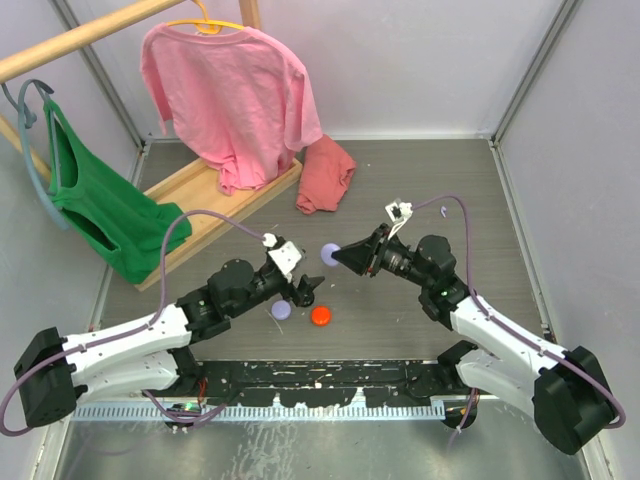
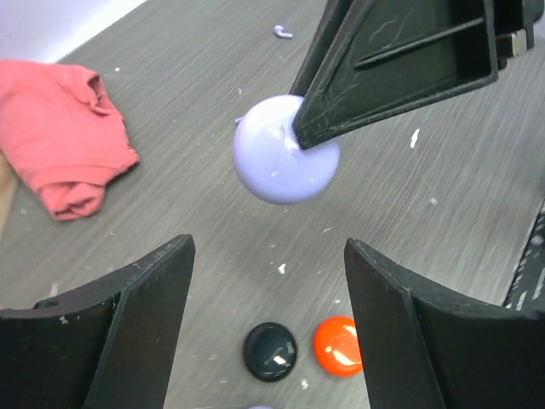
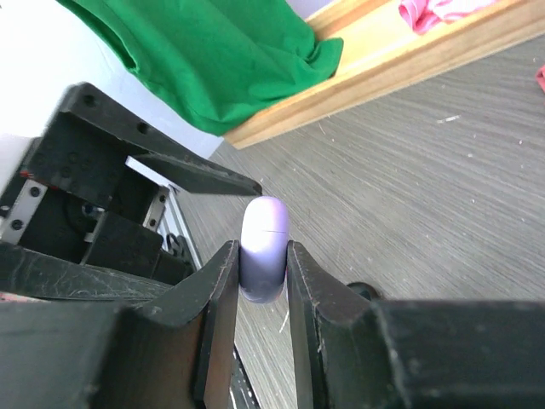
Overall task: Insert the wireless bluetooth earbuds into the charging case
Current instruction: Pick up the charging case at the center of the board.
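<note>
My right gripper (image 3: 262, 256) is shut on a round lavender charging case (image 3: 264, 247), held on edge above the table; the top view shows the case (image 1: 328, 255) at the gripper's tip. Just below and left of it my left gripper (image 2: 268, 251) stands open with nothing between its fingers, and the case (image 2: 281, 158) hangs ahead of it. On the table beneath lie a black puck (image 2: 271, 350), an orange puck (image 2: 336, 345) and a lavender puck (image 1: 281, 311). Two tiny lavender earbuds lie farther back on the table.
A crumpled pink-red cloth (image 1: 326, 175) lies at the back centre. At the back left is a wooden rack base (image 1: 215, 205), with a pink shirt (image 1: 230, 95) and a green garment (image 1: 95, 200) hanging above it. White walls close in the table.
</note>
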Controlling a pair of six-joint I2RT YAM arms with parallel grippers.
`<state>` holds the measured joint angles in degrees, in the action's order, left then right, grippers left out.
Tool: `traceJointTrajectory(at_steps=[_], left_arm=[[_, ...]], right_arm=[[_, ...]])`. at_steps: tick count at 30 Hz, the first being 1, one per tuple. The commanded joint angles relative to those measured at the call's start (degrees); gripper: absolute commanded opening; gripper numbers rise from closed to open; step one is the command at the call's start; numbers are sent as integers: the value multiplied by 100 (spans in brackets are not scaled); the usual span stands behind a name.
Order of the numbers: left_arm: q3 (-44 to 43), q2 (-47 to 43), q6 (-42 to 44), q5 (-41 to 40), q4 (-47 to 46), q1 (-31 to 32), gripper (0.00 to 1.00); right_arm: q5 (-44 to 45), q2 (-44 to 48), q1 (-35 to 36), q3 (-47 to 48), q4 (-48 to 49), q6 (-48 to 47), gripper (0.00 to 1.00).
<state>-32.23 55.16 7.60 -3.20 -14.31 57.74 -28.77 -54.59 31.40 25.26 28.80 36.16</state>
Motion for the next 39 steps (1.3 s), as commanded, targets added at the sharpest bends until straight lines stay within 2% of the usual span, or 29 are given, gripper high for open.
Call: traceJointTrajectory(at_steps=[1,8,9,11,20,28,39], left_arm=[[320,-165,-1743,-421,-1712,3,73],[706,53,-3222,-657,-3221,5,70],[767,196,-3768,-819,-3707,2,69],[780,312,-3980,-875,-3958,5,66],[790,874,-4547,-768,-4945,5,58],[815,1299,-4941,-487,-5847,6,41],[782,1710,-5503,-78,-6642,2,38]], right_arm=[[156,175,-1,-127,1266,364,9],[305,241,-2,-489,2408,830,9],[313,202,-2,-608,2869,1066,9],[309,151,7,-658,3123,1180,9],[352,50,68,-829,3908,1542,9],[382,12,90,-888,4209,1694,10],[348,-227,103,-960,4784,1908,10]])
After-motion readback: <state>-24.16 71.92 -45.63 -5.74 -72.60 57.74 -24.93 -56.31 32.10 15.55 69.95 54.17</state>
